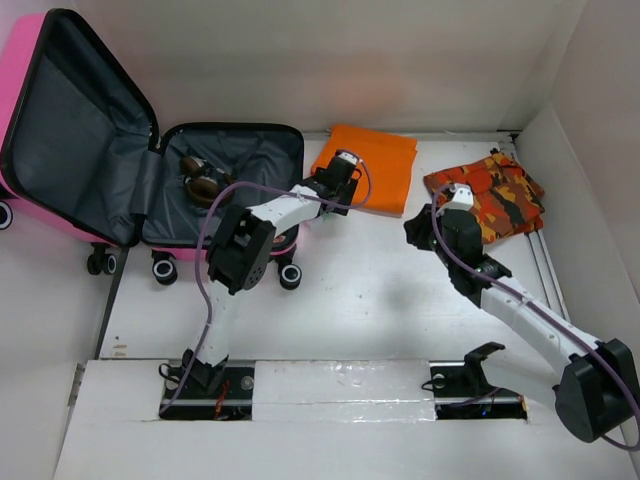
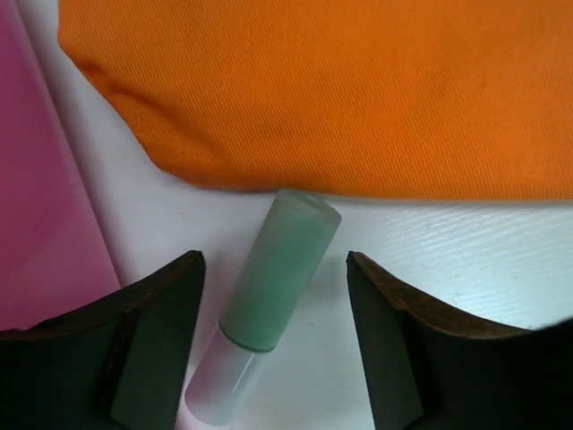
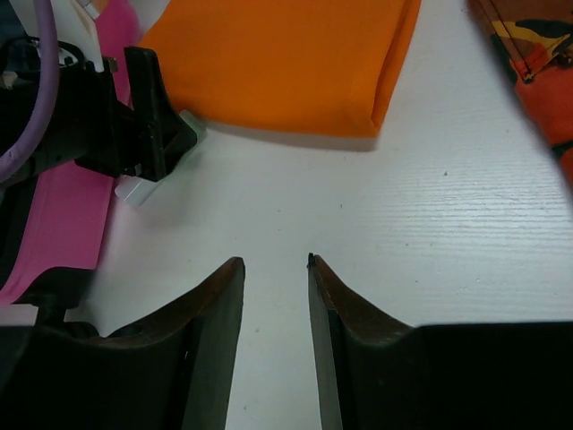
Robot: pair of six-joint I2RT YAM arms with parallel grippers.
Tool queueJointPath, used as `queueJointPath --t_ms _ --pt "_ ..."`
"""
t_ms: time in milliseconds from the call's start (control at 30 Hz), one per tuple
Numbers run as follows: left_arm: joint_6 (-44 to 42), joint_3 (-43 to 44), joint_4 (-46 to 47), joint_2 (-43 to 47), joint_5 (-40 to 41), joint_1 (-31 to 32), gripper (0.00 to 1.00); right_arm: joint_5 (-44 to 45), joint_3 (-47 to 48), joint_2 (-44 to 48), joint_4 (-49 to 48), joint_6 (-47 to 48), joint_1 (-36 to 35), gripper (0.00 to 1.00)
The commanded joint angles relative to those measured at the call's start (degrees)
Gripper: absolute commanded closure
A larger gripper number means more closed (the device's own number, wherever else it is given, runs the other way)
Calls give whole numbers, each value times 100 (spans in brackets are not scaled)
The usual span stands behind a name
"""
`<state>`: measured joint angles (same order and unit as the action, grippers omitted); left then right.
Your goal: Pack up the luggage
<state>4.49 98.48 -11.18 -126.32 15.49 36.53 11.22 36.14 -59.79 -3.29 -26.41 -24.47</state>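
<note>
The luggage [image 1: 20, 60] is a hot-pink hard-shell suitcase lying open at the far left, lid raised, with dark grey lining [image 1: 90, 130]. A brown item [image 1: 205, 180] lies in its base. My left gripper [image 1: 324, 192] is open and straddles a pale green tube with a white cap [image 2: 282, 269] without touching it. The tube lies on the table by the near edge of a folded orange cloth [image 2: 340, 90]. In the left wrist view the gripper [image 2: 273, 257] has a finger on each side of the tube. My right gripper [image 3: 273, 260] is open and empty, well above bare table, pointing towards the left gripper [image 3: 148, 116].
The orange cloth [image 1: 375, 165] lies at the back centre. A folded orange camouflage cloth [image 1: 495, 195] lies at the back right, beside my right gripper [image 1: 415, 226]. The suitcase's pink shell [image 2: 36, 197] is close on the left of my left gripper. White walls enclose the table.
</note>
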Motion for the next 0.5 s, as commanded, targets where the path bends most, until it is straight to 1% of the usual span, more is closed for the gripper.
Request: queueJointPath --t_ms 0,67,133,167,200,300,367,467 --pt "-71 31 -86 125 113 -6 41 -208 -19 64 -383 -74 47 59" --pt "-19 -21 -86 73 17 -6 45 -208 -19 64 -383 -74 100 59" --pt "-18 -74 -86 20 -45 -6 50 -208 -19 117 -383 -74 100 58" --pt "34 -74 -86 -32 -141 -6 56 -208 -72 195 -383 -74 100 58" --pt "34 -187 -86 -33 -221 -6 59 -208 -72 196 -383 -74 100 58" --pt "105 -390 -16 -33 -441 47 59 -208 -72 248 -383 -74 153 58" --pt "105 -505 37 -94 -354 100 54 -261 -72 248 -383 -74 153 58" --pt "157 -575 37 -208 -301 152 53 -261 -72 248 -383 -74 153 58"
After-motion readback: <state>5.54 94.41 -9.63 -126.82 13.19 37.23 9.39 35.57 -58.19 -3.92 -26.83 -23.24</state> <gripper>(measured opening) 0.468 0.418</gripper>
